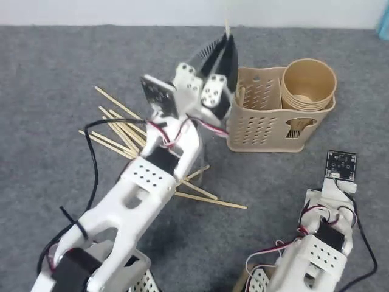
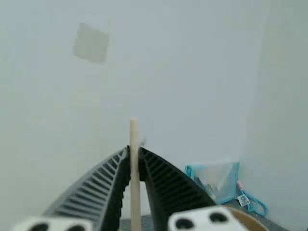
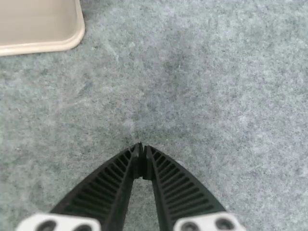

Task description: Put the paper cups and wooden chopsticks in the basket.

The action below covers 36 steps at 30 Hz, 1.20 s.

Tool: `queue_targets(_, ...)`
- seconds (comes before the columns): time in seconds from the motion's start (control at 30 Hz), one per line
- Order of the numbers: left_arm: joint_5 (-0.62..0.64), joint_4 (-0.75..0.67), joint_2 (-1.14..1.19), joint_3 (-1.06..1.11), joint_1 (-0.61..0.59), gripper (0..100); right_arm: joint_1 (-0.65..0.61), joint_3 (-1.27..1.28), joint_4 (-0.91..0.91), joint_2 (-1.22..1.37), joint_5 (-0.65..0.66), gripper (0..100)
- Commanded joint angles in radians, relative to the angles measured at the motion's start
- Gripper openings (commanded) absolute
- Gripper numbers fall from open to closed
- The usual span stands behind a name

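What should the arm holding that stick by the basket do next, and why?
Probably ease the left tool over the basket and lower: it is shut on an upright chopstick just beside the rim, and paper cups fill the farther compartment.

I count two white robot arms, the left arm (image 1: 152, 182) and the right arm (image 1: 322, 249). Each carries one black ribbed gripper: the left gripper (image 2: 134, 150) and the right gripper (image 3: 143, 148). One beige perforated plastic basket (image 1: 261, 125) stands just beside the left gripper, and at least two compartments show in it. One stack of tan paper cups (image 1: 309, 82) sits in the compartment farther from that gripper; about four rims show, but the exact number I cannot tell. One thin pale wooden chopstick (image 2: 134, 137) is pinched between the left gripper's fingers. Loose wooden chopsticks (image 1: 121, 131) lie around the left arm on the grey carpet (image 1: 55, 73). They are at least eight, and some are hidden under the arm.
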Motion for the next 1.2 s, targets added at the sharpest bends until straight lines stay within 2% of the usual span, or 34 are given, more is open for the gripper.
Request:
queue_targets(0.0, -0.011, -0.040, -0.008, 0.050, 0.011, 4, 0.008, -0.008, -0.019, -0.022, 0.014, 0.9)
queue_targets(0.07, -0.002, -0.028, -0.008, 0.065, 0.003, 12, 0.008, -0.008, -0.019, -0.022, 0.014, 0.9)
queue_targets(0.13, 0.000, 0.064, -0.017, 0.056, 0.000, 22, 0.008, -0.008, -0.019, -0.022, 0.014, 0.9)
queue_targets(0.23, 0.055, 0.219, -0.018, -0.025, -0.023, 27, 0.008, -0.008, -0.018, -0.022, 0.014, 0.9)
queue_targets(0.43, 0.178, 0.414, -0.040, -0.260, -0.167, 17, 0.008, -0.008, -0.018, -0.022, 0.014, 0.9)
queue_targets(0.6, 0.259, 0.717, -0.164, -0.364, -0.338, 2, 0.008, -0.008, -0.018, -0.022, 0.014, 0.9)
queue_targets(0.8, 0.384, 1.057, -0.259, -0.383, -0.562, 1, 0.008, -0.008, -0.018, -0.022, 0.014, 0.9)
queue_targets(0.97, 0.450, 1.192, -0.155, -0.380, -0.732, 1, 0.008, -0.008, -0.018, -0.022, 0.014, 0.9)
queue_targets(1.17, 0.494, 1.203, 0.187, -0.440, -0.793, 2, 0.010, -0.008, -0.016, -0.022, 0.014, 0.9)
